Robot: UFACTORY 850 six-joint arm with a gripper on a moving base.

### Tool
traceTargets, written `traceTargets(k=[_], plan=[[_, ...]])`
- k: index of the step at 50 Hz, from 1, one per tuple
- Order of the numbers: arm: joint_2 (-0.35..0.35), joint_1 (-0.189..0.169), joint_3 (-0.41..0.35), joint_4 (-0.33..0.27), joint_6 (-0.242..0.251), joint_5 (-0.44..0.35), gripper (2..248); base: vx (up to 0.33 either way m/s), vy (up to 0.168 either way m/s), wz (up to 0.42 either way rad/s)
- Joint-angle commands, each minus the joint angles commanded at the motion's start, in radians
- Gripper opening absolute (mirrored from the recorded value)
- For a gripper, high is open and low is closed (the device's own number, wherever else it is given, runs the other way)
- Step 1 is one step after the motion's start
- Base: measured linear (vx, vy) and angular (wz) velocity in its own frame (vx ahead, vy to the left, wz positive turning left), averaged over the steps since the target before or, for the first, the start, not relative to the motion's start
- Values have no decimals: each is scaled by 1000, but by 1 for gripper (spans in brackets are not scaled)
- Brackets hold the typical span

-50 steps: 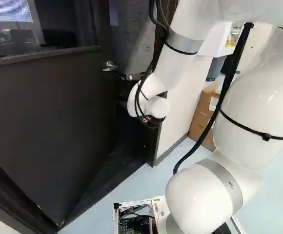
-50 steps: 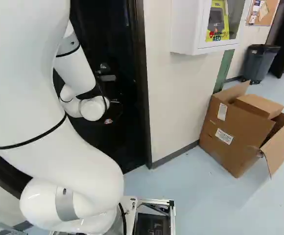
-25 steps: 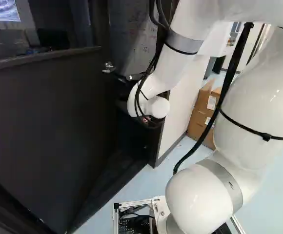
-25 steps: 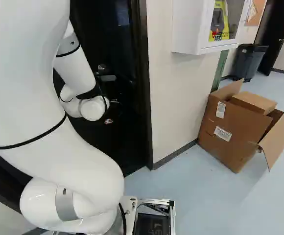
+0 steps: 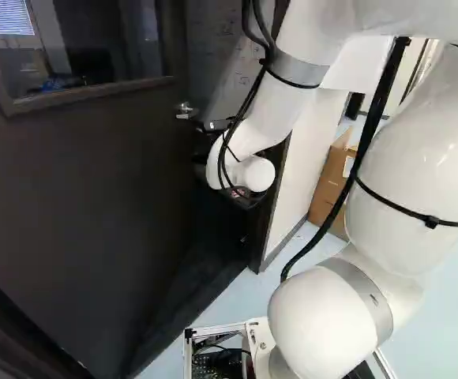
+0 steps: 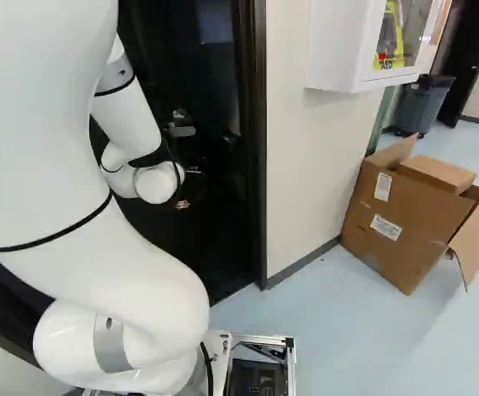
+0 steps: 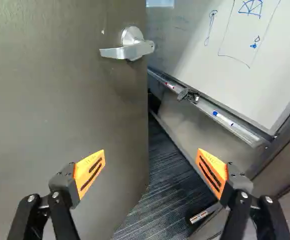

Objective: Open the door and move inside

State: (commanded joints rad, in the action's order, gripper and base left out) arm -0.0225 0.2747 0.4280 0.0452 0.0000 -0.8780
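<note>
The dark door (image 5: 87,197) stands partly open at the left of the left base view, its silver lever handle (image 5: 185,110) near the free edge. My gripper (image 6: 182,204) is mostly hidden behind the white wrist in the right base view. Seen from the wrist, the gripper (image 7: 151,172) is open with nothing gripped. One finger is before the door face (image 7: 60,110); the other is on the side of the doorway. Between and beyond them are the door's edge and dark carpet (image 7: 160,185). The handle (image 7: 135,47) lies ahead, beyond the fingers.
The dark door frame (image 6: 256,165) rises just right of the wrist. Past it are a pale wall, a white cabinet (image 6: 334,49), cardboard boxes (image 6: 405,219) and a grey bin (image 6: 424,103). Inside the doorway hangs a whiteboard (image 7: 225,75) with a marker tray.
The base has moved: handle, door frame and wall cabinet now stand farther right in the base views. My arm holds the same pose above its lowest joint.
</note>
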Motion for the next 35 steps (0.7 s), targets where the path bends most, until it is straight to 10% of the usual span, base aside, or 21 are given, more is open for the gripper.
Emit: traceTargets(k=[35], plan=[[0,0,0,0,0,0,247,8,46,-6]])
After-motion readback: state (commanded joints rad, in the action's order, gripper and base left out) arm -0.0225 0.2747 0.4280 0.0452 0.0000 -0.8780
